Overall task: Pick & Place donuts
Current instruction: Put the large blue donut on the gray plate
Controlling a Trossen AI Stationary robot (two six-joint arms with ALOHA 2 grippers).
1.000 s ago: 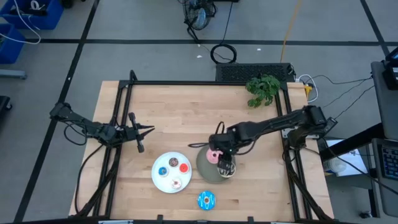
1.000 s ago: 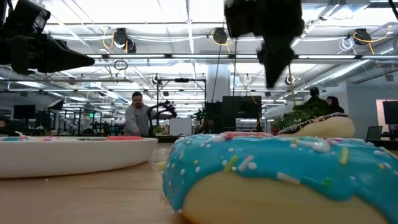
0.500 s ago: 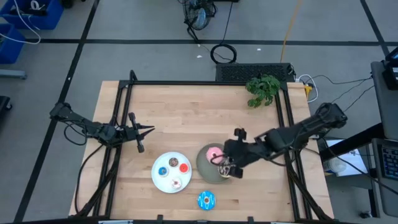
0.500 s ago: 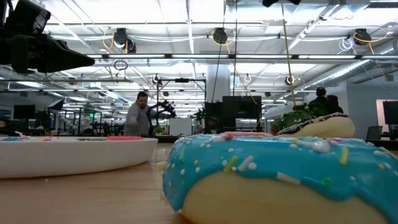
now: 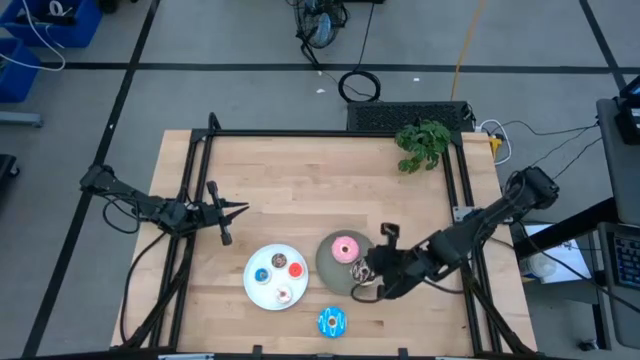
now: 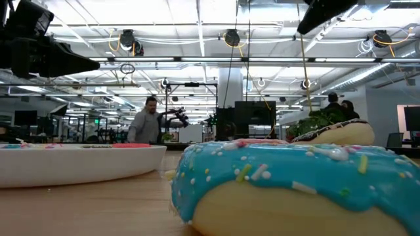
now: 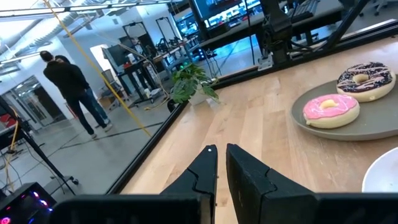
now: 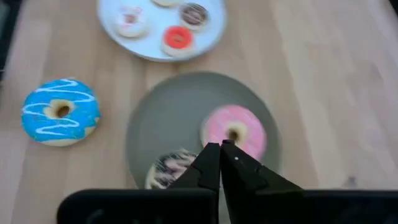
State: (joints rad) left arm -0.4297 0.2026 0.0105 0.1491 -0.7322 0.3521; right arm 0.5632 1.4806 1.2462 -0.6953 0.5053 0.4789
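Reading labels: you'll find no legible writing.
Surface: wooden table (image 5: pixel 300 180), workshop behind, person (image 6: pixel 146 121) in the low view.
Right gripper (image 8: pixel 220 147): fingers pressed together, empty, above grey plate (image 5: pixel 328 268).
Left gripper (image 7: pixel 221 149): clenched, parked left.
Donuts: pink donut (image 5: pixel 346 247) and sprinkled brown donut (image 8: pixel 172 167) on grey plate; blue donut (image 5: pixel 332 321) on table; tiny donuts (image 5: pixel 277 270) on white plate (image 5: pixel 256 285).
Hidden: brown donut partly behind right fingers.

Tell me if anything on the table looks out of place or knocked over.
Mainly the blue donut stands out: it lies alone on the bare wood near the table's front edge. The pink donut lies flat on the grey plate, the brown donut sits tilted on its rim, and the tiny ones sit on the white plate. Nothing looks spilled or damaged.
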